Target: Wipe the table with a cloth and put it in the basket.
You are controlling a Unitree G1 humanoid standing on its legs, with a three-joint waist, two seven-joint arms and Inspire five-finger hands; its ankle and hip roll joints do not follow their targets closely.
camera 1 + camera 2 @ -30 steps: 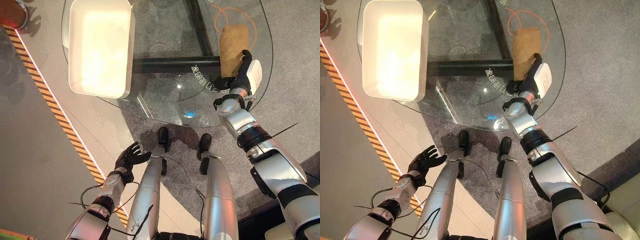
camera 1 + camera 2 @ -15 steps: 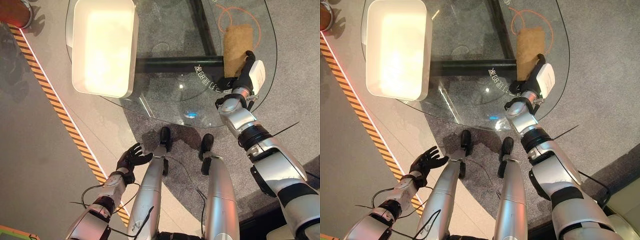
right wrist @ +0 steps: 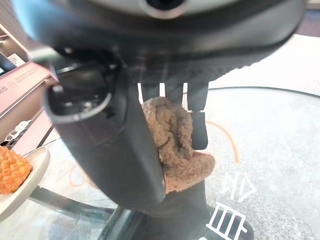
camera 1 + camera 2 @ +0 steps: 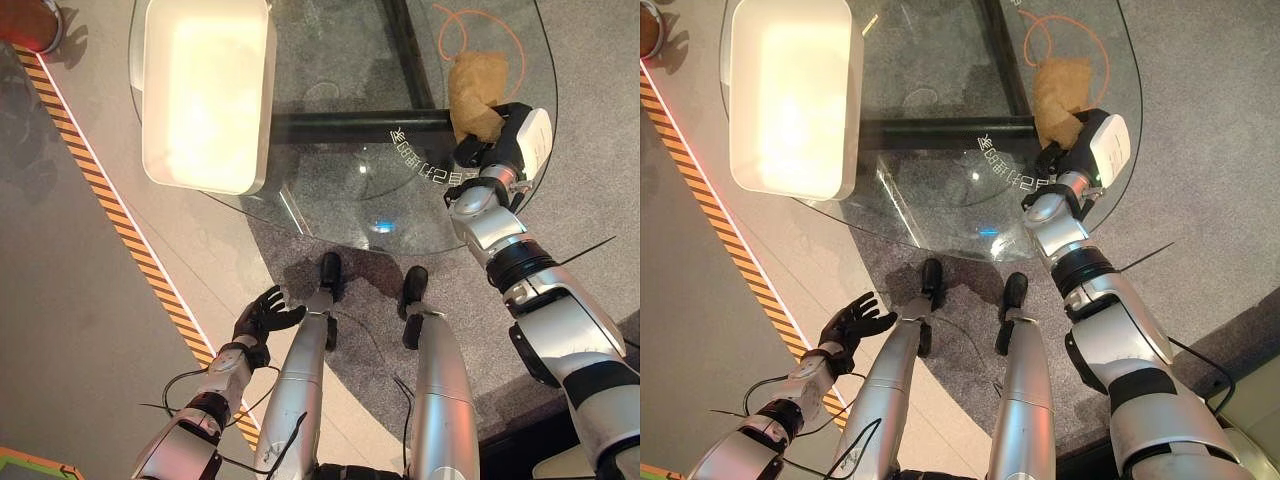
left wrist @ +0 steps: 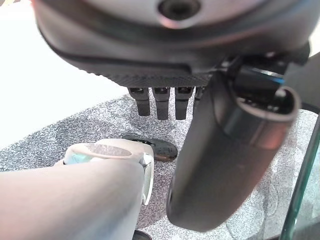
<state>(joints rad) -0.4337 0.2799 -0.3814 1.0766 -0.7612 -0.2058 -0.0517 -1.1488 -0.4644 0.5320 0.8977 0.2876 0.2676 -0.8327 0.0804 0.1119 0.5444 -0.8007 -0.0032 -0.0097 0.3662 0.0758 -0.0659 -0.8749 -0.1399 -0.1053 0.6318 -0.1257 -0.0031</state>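
Note:
A brown fuzzy cloth [image 4: 473,85] lies bunched on the right part of the round glass table [image 4: 340,190]. My right hand [image 4: 512,140] is at the cloth's near edge. In the right wrist view the cloth [image 3: 172,135] sits pinched between the thumb and the curled fingers [image 3: 199,107]. The white rectangular basket [image 4: 260,110] stands on the table's left part, far from the cloth. My left hand [image 4: 262,313] hangs low beside the table, fingers spread and holding nothing.
An orange loop [image 4: 495,18] is drawn on the glass around the cloth. A black beam [image 4: 350,125] runs under the glass. A striped floor tape [image 4: 110,215] passes on the left. A plate with an orange textured thing [image 3: 12,170] stands beyond the cloth.
The cloth lay flat under my right hand; now it is gathered into a bunch in that hand, which has shifted slightly right. The left hand has stayed put.

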